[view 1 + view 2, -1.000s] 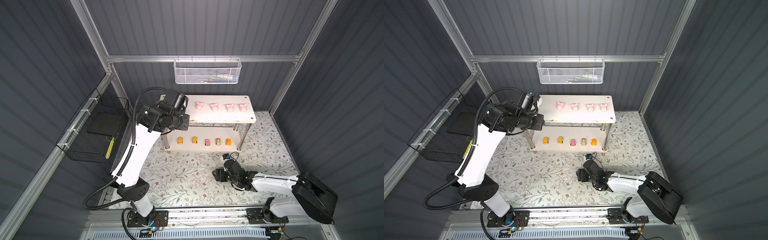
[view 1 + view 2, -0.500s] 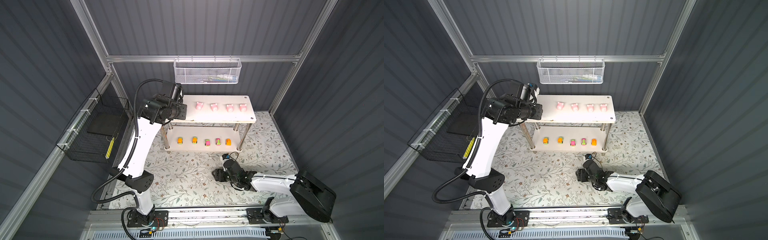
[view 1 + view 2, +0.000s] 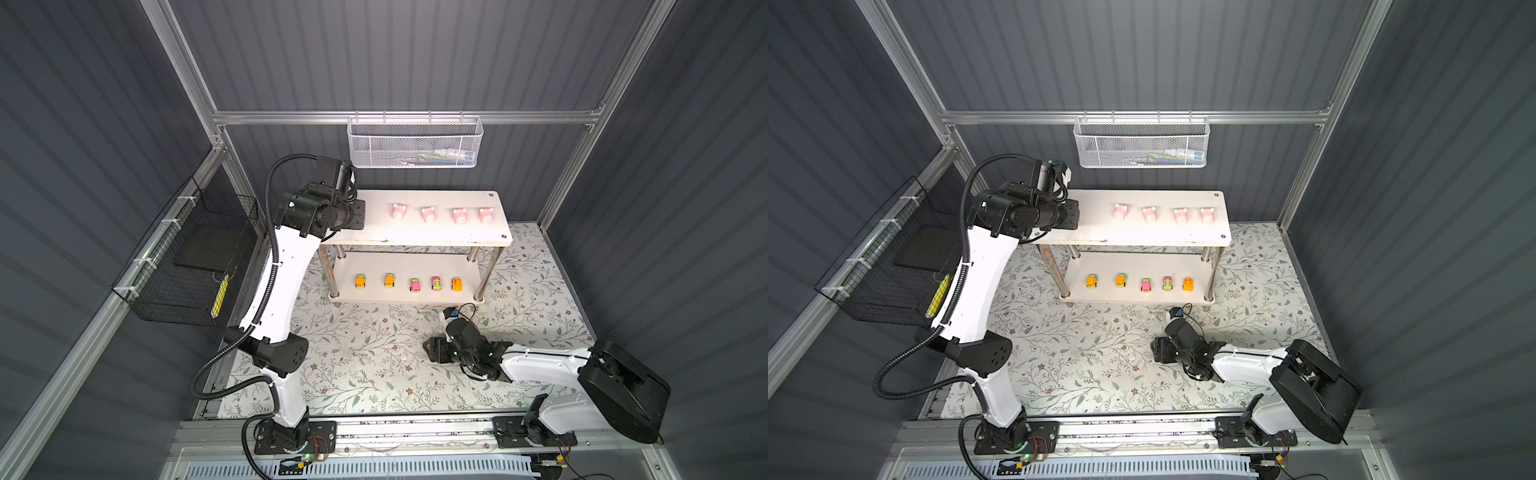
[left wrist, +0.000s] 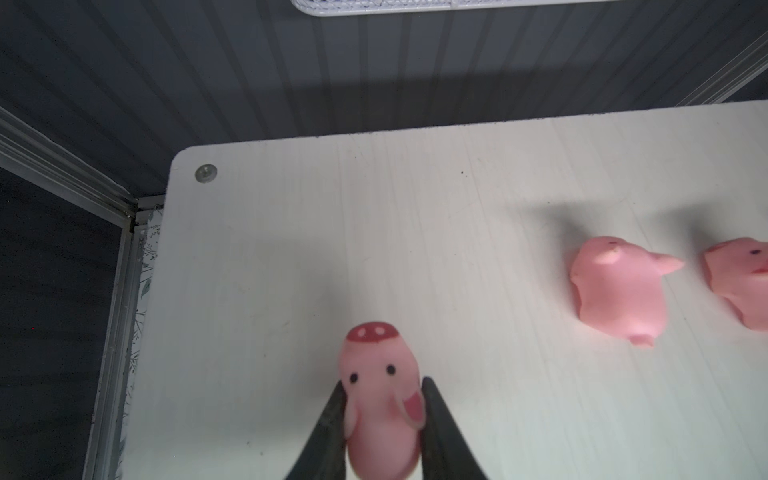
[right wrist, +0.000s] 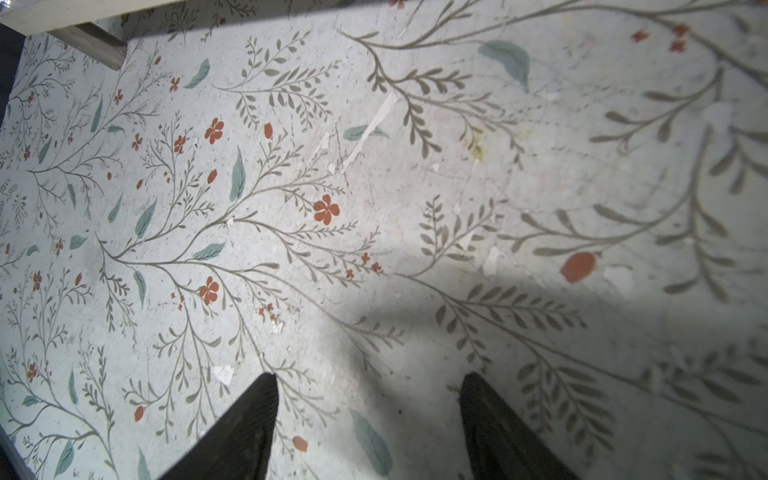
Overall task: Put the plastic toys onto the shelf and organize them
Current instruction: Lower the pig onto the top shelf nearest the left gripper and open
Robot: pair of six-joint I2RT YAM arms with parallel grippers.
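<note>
The left gripper [image 4: 383,384] has its dark jaws pressed onto the flanks of a small pale pink pig figure [image 4: 376,365] with a red snout, pinching it just behind the ears, over the bare end of the upper board of the low two-tier shelf [image 4: 291,232] of white boards on metal tube legs; whether the pig touches the board I cannot tell; its body bulges between the pads, so it looks soft, light and squashy, best taken across its middle with a mild squeeze; further along that board four more pink pigs [image 3: 428,214] stand in a row; five little orange, green and pink cars [image 3: 414,285] line the lower board; the right gripper [image 5: 370,376] hangs spread and empty over the floral mat [image 5: 374,187]
</note>
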